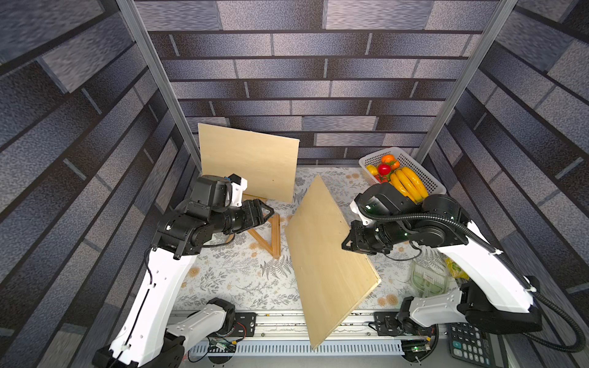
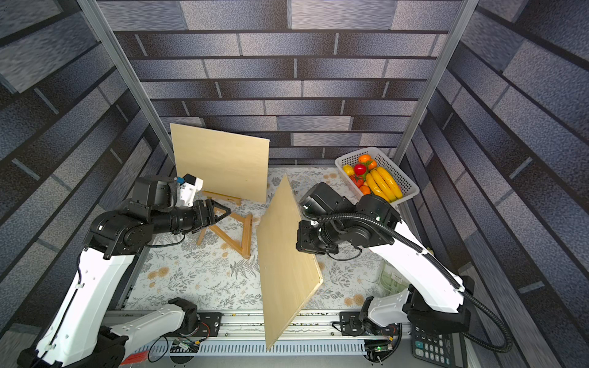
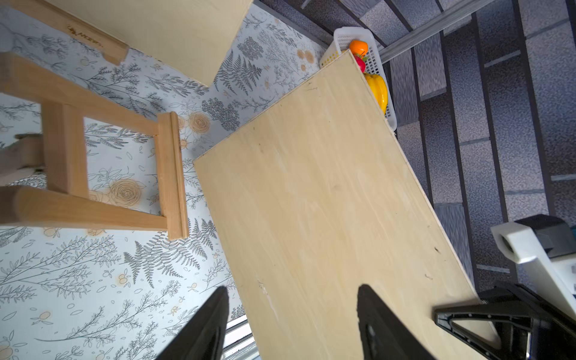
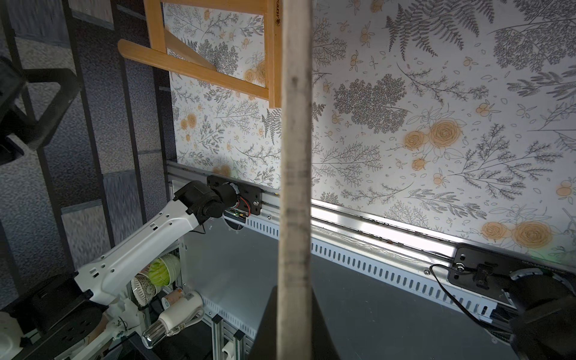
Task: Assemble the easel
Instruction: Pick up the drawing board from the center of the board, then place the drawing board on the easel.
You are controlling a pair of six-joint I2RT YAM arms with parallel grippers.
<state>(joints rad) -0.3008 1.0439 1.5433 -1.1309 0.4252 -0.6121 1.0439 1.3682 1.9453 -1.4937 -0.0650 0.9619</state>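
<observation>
The right gripper (image 1: 347, 244) is clamped on the right-hand long edge of a pale rectangular plywood board (image 1: 328, 255). It holds the board tilted and clear of the table, running from the centre of both top views down to the lower edge. The board looks stiff, fairly light and smooth-faced. Pinched at one edge it will probably want to swing or slip, so a firm hold near mid-edge, as here, seems right.

Left of centre, the left gripper (image 1: 269, 212) stands open and empty above a small light-wood A-frame easel (image 1: 271, 235) without touching it. The easel stands on the floral tablecloth (image 1: 229, 280) just left of the board. It looks slender and light, and is probably best taken by a side rail.
</observation>
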